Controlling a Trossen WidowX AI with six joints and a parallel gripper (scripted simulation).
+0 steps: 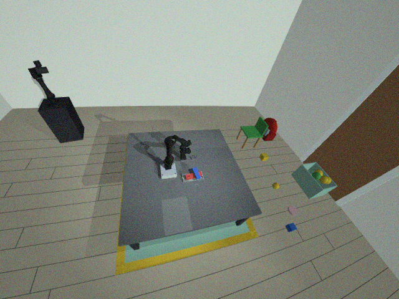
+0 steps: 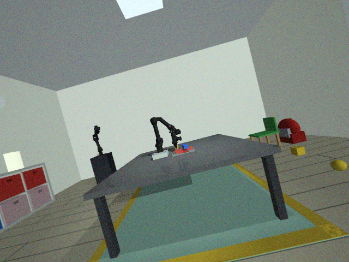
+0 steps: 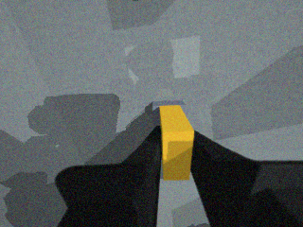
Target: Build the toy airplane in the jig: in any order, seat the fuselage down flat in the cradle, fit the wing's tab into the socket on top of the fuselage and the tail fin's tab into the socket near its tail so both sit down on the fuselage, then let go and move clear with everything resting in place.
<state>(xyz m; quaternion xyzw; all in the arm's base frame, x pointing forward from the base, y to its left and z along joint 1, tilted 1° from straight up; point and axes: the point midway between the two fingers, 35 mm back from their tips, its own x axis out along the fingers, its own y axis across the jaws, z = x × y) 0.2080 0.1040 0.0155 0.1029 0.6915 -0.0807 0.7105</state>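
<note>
The gripper (image 1: 183, 158) (image 2: 176, 146) (image 3: 176, 134) points down, low over the table beyond the jig. It is shut on the yellow tail fin (image 2: 176, 147) (image 3: 177, 163), with one dark finger on each side of it. The fin is hidden in the top view. The red fuselage (image 1: 189, 177) (image 2: 178, 151) lies in the pale jig (image 1: 193, 180) (image 2: 184, 153), and looks flat. The blue wing (image 1: 196, 172) (image 2: 185, 146) lies across the top of the fuselage. Its tab and socket are hidden, and I cannot tell how closely it sits.
The arm's white base (image 1: 168, 170) (image 2: 160, 154) stands beside the jig on the dark table (image 1: 219, 193) (image 2: 208, 153). A small grey piece (image 1: 191, 157) lies on the table near the gripper. A blue-grey edge (image 3: 169, 102) shows just behind the fin in the wrist view.
</note>
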